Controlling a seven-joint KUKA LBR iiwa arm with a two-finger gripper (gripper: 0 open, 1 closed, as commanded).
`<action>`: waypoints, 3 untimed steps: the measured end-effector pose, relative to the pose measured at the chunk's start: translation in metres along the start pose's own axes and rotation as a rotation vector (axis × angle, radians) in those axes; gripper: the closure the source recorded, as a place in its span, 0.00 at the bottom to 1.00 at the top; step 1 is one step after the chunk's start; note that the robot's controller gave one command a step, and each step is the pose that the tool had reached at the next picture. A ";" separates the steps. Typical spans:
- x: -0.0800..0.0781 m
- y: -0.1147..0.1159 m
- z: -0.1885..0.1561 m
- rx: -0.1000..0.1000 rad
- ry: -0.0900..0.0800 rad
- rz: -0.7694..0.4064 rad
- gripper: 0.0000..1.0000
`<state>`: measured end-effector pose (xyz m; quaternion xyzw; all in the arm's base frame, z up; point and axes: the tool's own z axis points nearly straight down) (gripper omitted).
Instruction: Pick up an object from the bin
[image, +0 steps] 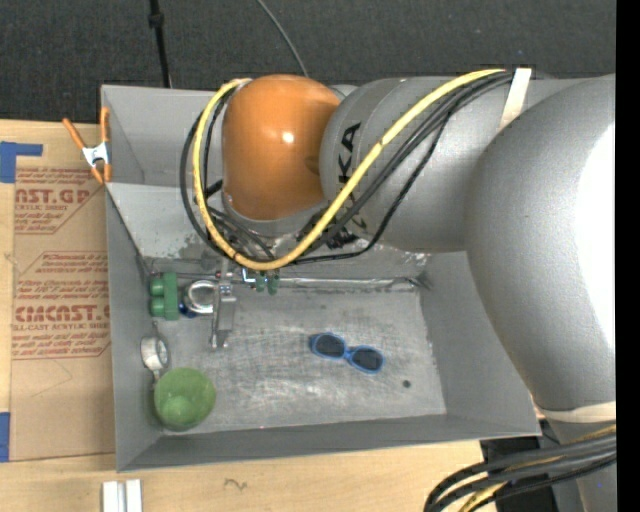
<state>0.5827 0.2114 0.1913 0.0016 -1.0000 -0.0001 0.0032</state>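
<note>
The gripper (220, 320) is hanging low at the centre left of the frame, just right of a green-and-blue plastic piece (165, 295) on the left side of the bin (300, 432). Spread or pressed together, I cannot tell. It is looking like the reach-in step, with nothing seen lifted. Next it is needing to centre over one thing. Also lying inside are a green ball (183, 397) at lower left, a small silver piece (152, 352) above it, and blue sunglasses (346, 352) mid-floor.

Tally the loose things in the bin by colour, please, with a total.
Green: 2, the ball and the small toy above it in the view.
Blue: 1, the sunglasses.
Silver: 1, the small piece.
Total: 4.
</note>
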 end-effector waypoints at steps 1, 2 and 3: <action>-0.011 -0.009 0.106 -0.007 -0.017 0.106 0.00; -0.010 -0.009 0.108 -0.006 -0.014 0.107 1.00; -0.001 -0.030 -0.039 -0.003 -0.017 0.059 1.00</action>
